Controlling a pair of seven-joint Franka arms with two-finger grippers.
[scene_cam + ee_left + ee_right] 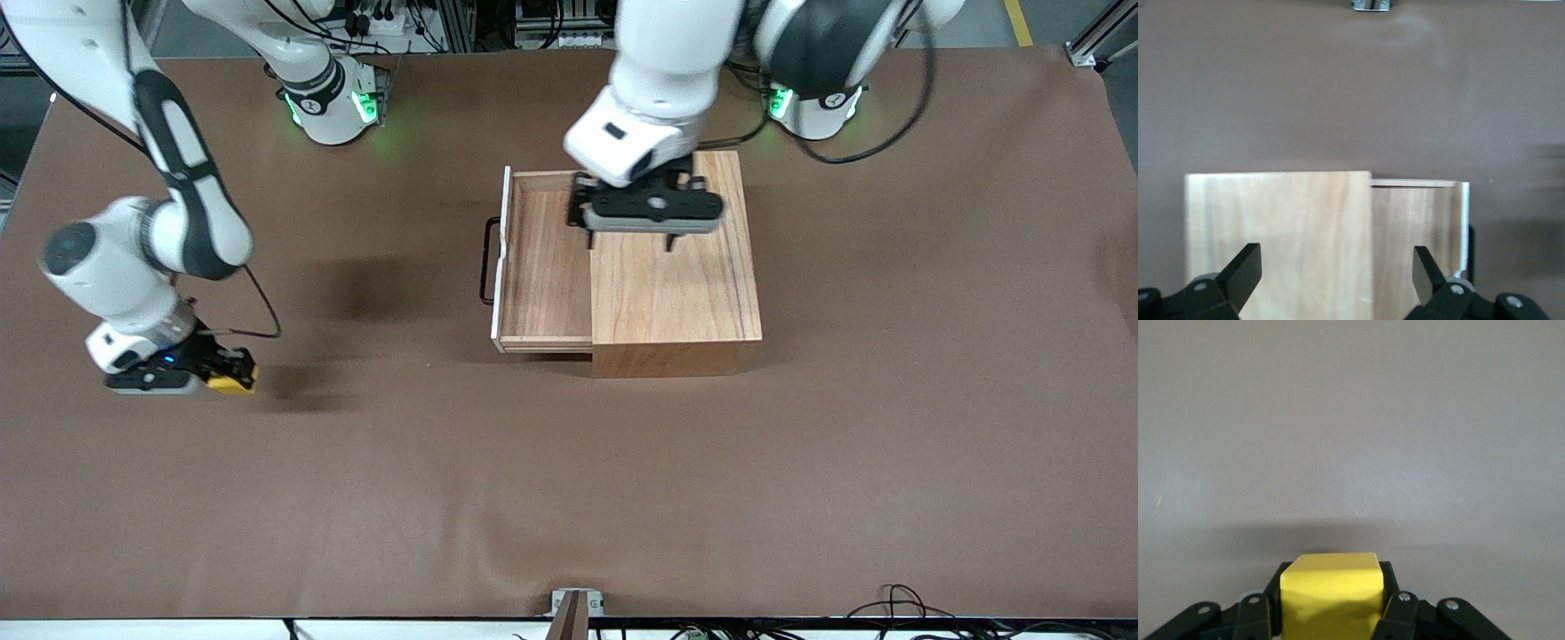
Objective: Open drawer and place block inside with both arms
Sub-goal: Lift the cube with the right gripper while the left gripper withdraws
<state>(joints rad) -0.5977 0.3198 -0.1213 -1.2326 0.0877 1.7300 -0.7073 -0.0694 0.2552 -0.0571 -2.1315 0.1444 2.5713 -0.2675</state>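
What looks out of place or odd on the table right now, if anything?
Nothing stands out. The drawer is pulled out squarely from the wooden box, the open left gripper is over the box, and the right gripper is shut on the block.

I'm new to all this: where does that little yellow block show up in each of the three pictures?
Front view: the block sits between the right gripper's fingers, toward the right arm's end of the table.
Left wrist view: not in it; only the wooden box and open drawer show.
Right wrist view: the block fills the bottom middle, between the fingers.
Shared landmark: the brown table cover.
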